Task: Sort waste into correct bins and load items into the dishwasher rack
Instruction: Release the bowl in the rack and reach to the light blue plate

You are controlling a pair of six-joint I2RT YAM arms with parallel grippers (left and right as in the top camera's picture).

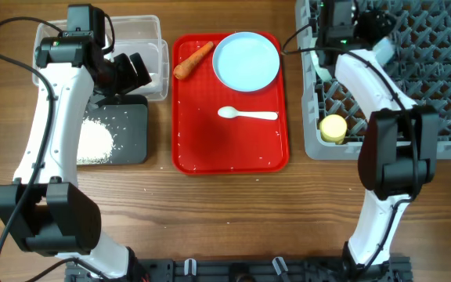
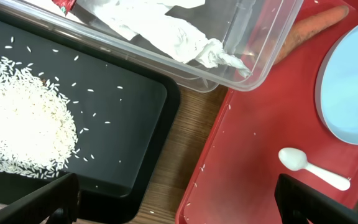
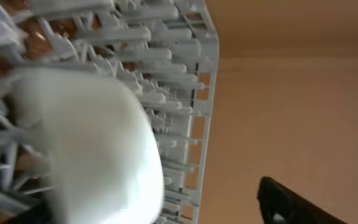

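My left gripper [image 1: 131, 70] [image 2: 178, 199] is open and empty, high over the gap between the black tray [image 1: 131, 117] [image 2: 123, 106] and the red tray. White rice [image 1: 94, 139] [image 2: 23, 124] lies heaped on the black tray. The clear tub [image 1: 153, 48] [image 2: 253, 56] holds crumpled tissue [image 2: 166, 31] and a red-and-white wrapper [image 2: 64, 5]. The carrot [image 1: 193, 61] [image 2: 309, 28], pale blue plate [image 1: 246, 60] [image 2: 353, 81] and white spoon [image 1: 247, 114] [image 2: 312, 168] lie on the red tray. My right gripper [image 1: 370, 22] [image 3: 179, 202] is open over the grey rack [image 1: 413, 86] [image 3: 185, 93], beside a blurred pale bowl [image 3: 86, 143].
The red tray [image 1: 229, 153] [image 2: 247, 137] sits mid-table with a few stray rice grains on it. A yellow cup [image 1: 333, 128] stands in the rack's near left corner. Bare wooden table lies in front of the trays and rack.
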